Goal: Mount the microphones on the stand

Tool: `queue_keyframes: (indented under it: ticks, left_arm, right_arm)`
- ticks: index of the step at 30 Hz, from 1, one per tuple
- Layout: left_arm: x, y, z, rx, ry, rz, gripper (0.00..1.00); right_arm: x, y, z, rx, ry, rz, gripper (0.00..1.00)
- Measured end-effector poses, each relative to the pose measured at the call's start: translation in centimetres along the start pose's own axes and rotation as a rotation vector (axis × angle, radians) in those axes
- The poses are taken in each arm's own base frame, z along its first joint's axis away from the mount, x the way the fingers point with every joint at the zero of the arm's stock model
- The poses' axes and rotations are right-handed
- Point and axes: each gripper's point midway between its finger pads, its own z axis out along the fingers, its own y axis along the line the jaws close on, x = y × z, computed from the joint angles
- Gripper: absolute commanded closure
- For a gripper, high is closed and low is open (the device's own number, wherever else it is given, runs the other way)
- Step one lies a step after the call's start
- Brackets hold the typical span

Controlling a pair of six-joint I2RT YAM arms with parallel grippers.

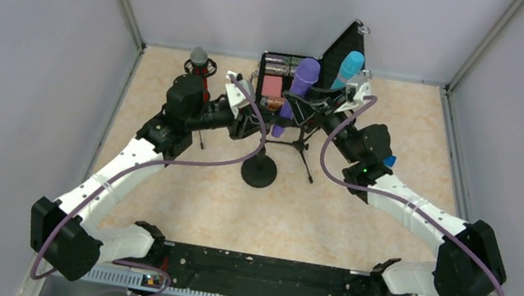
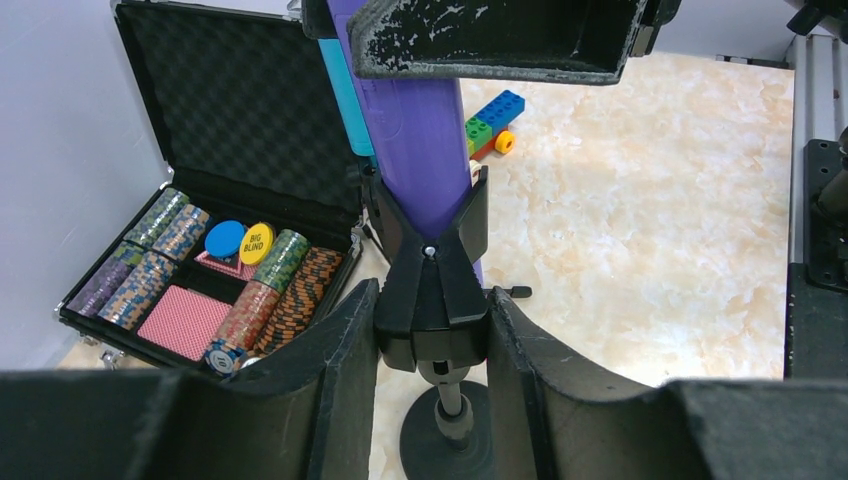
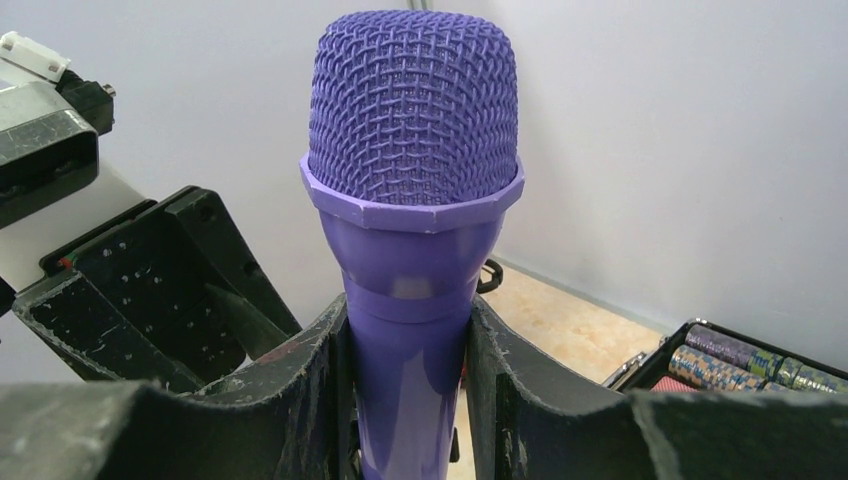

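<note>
Three microphones were in view from above: the red microphone (image 1: 198,57) upright at the left, the blue microphone (image 1: 350,65) at the back right, and the purple microphone (image 3: 412,130) tilted at the centre, head up. The right claw (image 3: 405,335) was closed on the purple one's handle just below the collar of the mesh head. The left claw (image 2: 432,330) was clamped on the black clip (image 2: 430,265) at the top of the stand (image 1: 258,171), one finger pressed to each side of it. The purple handle ran down through the fork of that clip, so it looked seated or very nearly so.

I judged this microphone to be light, stiff plastic with a smooth, tapering handle that could slide through a loose grip. The handle under the collar was the sound place to hold; the mesh head might dent if squeezed. The thin stand on its small round base seemed easy to tip, which made bracing the clip sensible. A case of poker chips (image 2: 240,90) lay close behind, and a toy car (image 2: 490,120) well off to the right.
</note>
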Motion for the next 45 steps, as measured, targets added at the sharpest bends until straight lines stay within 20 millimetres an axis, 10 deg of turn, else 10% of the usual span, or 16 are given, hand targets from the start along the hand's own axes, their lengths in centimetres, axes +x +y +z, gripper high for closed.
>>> queue_keyframes:
  ticks: [29, 35, 45]
  left_arm:
    - [0.1, -0.1, 0.0, 0.005, 0.002, -0.002, 0.98]
    - [0.1, 0.0, 0.0, 0.001, 0.003, 0.000, 0.07]
    - [0.4, 0.3, -0.1, -0.024, 0.017, -0.017, 0.01]
  right_arm:
    - [0.0, 1.1, -0.6, -0.042, -0.133, -0.112, 1.00]
    - [0.2, 1.0, -0.5, -0.038, -0.137, -0.116, 1.00]
    - [0.3, 1.5, -0.4, -0.050, -0.135, -0.111, 1.00]
